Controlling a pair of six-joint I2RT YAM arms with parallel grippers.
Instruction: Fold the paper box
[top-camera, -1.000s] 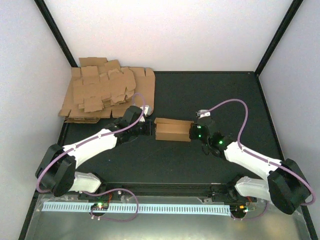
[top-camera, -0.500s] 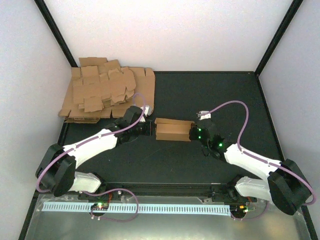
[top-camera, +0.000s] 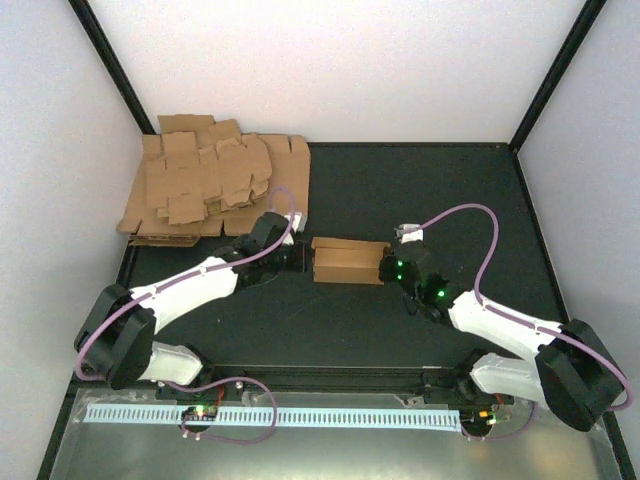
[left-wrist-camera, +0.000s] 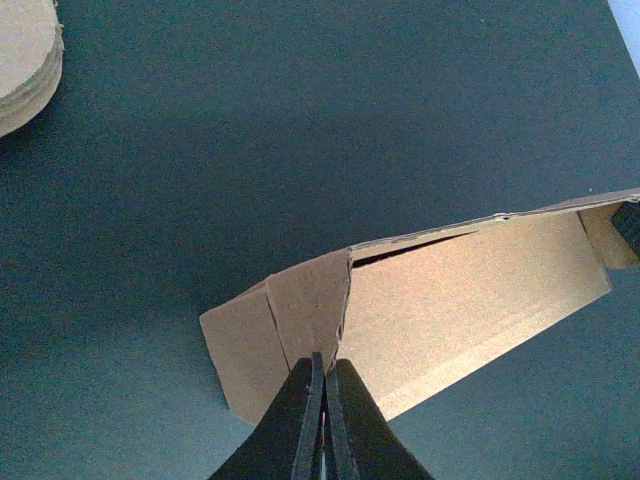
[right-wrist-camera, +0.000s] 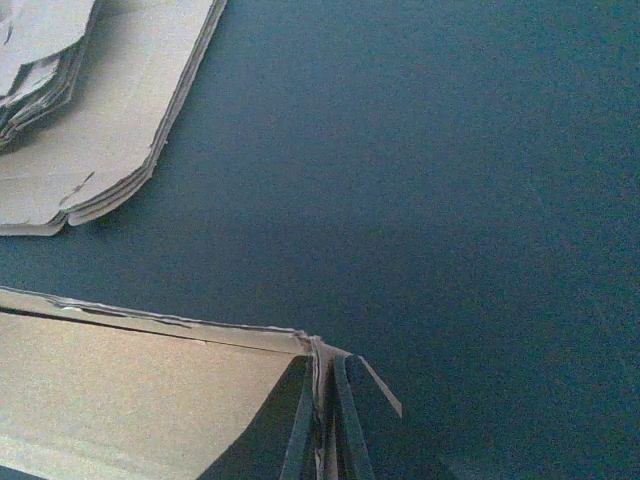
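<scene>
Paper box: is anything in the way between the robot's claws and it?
Nothing visible. The left gripper and right gripper each pinch an end flap of the paper box; the cardboard stack lies apart.

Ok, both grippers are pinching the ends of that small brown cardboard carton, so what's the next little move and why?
Probably swing the left gripper inward, folding the end flap it pinches across the end of the brown cardboard carton, while the right gripper holds firm. That flap juts out past the body, and a dark gap shows along the top seam.
</scene>
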